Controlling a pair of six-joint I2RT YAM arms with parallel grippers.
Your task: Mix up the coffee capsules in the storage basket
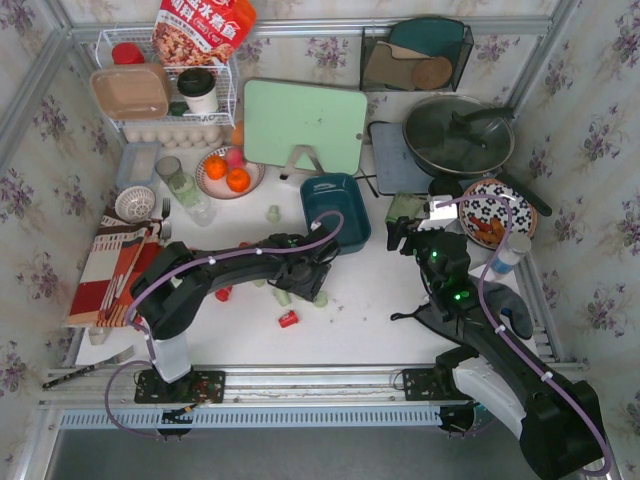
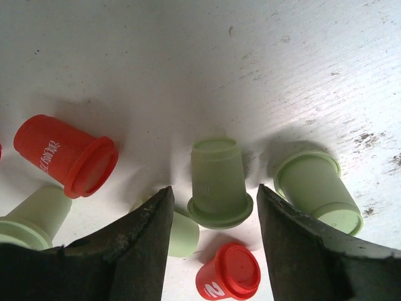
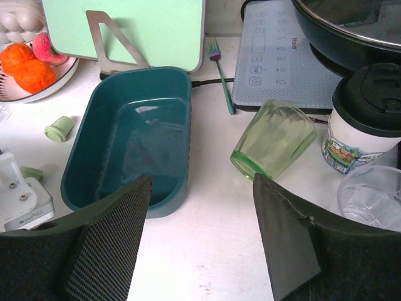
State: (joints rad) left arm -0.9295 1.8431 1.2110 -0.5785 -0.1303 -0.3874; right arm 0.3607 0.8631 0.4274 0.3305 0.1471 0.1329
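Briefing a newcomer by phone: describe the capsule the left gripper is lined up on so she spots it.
On the white table, just arm-side of the teal storage basket, capsules lie scattered under the left gripper. It is the pale green capsule centred between the open fingers; its green neighbour lies beyond one finger, a red one nearer the wrist.

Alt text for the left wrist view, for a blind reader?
The left arm's dark two-finger tool, open, frames a pale green tapered plastic capsule on the white table. Other capsules lie around it: a bright red one at left, a pale green one at right.
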